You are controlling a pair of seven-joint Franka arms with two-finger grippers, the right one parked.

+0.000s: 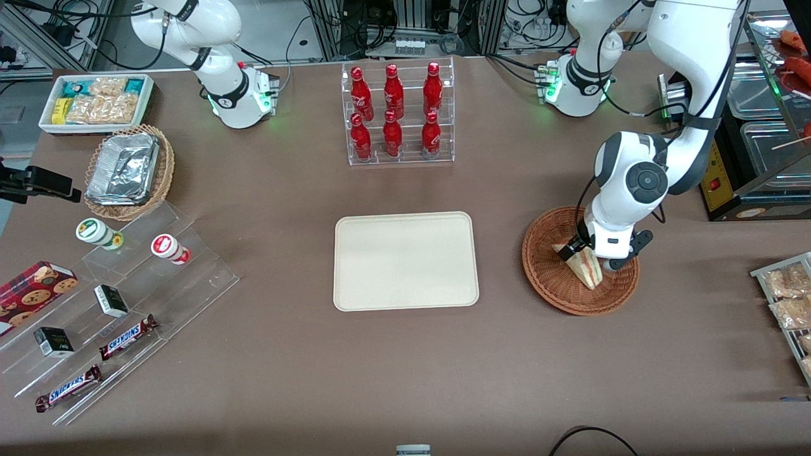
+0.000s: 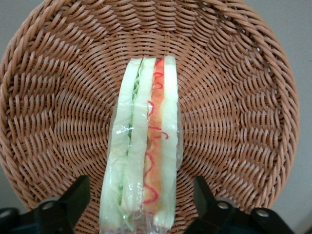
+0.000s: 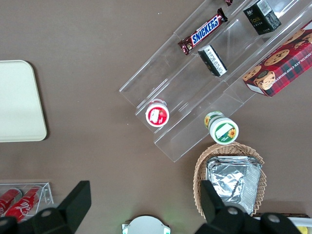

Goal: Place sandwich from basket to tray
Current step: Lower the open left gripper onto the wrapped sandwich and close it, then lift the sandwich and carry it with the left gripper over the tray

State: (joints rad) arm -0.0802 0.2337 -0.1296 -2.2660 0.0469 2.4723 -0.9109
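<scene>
Hovering low over basket [image 1: 557, 288], claw [image 1: 586, 253] spread wide, fingers [image 2: 66, 202] either side of sandwich [image 2: 144, 146], neither touching it. Sandwich lies in basket directly under claw, wrapped in clear film, cut edge up: green layer along one half, red-orange along other. In front view wedge tip points toward camera, just nearer it than claw. Tray [image 1: 405, 261] bare on bench [image 1: 405, 380], well apart from claw toward parked arm's end. Rack of red bottles [image 1: 396, 114] farther from camera than tray.
</scene>
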